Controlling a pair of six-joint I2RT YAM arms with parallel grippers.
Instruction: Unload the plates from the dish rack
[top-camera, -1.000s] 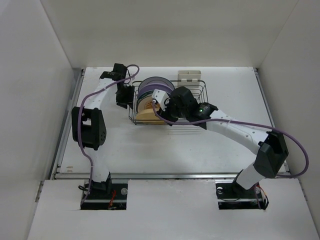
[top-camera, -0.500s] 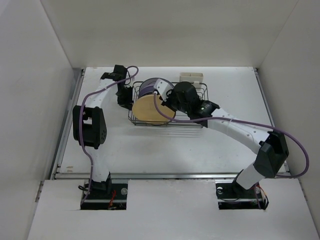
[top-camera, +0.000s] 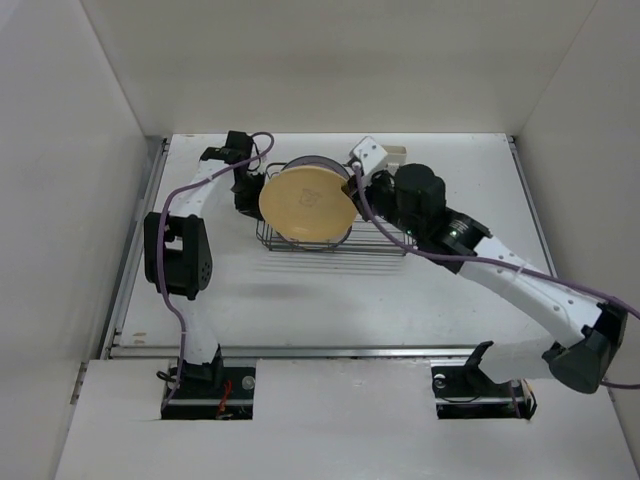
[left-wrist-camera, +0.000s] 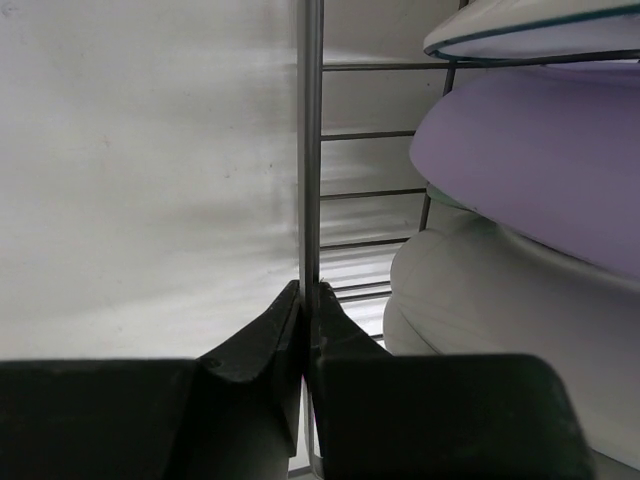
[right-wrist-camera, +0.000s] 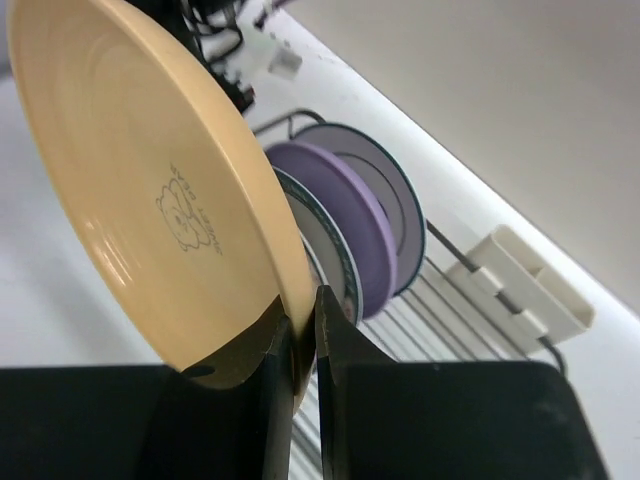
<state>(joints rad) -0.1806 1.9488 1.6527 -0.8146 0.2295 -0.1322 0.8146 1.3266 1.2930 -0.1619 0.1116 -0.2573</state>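
My right gripper (top-camera: 352, 196) (right-wrist-camera: 303, 325) is shut on the rim of the yellow plate (top-camera: 305, 204) (right-wrist-camera: 150, 200) and holds it lifted above the dish rack (top-camera: 385, 243), its eating side facing up. In the rack stand a lavender plate (right-wrist-camera: 340, 225) (left-wrist-camera: 540, 150), a white green-rimmed plate (right-wrist-camera: 385, 185) and other white plates (left-wrist-camera: 500, 330). My left gripper (top-camera: 247, 190) (left-wrist-camera: 308, 300) is shut on the rack's left rim wire (left-wrist-camera: 312, 150). The white cutlery holder (right-wrist-camera: 520, 285) is clipped to the rack's far edge.
White walls close in the table (top-camera: 300, 300) on the left, right and back. The right arm's elbow (top-camera: 585, 355) hangs over the near right corner. A purple cable (top-camera: 185, 195) runs along the left arm.
My right gripper has lifted the yellow plate up out of the rack and tilted it flat-on to the top camera. The right arm has swung rightwards. The left gripper has not moved.
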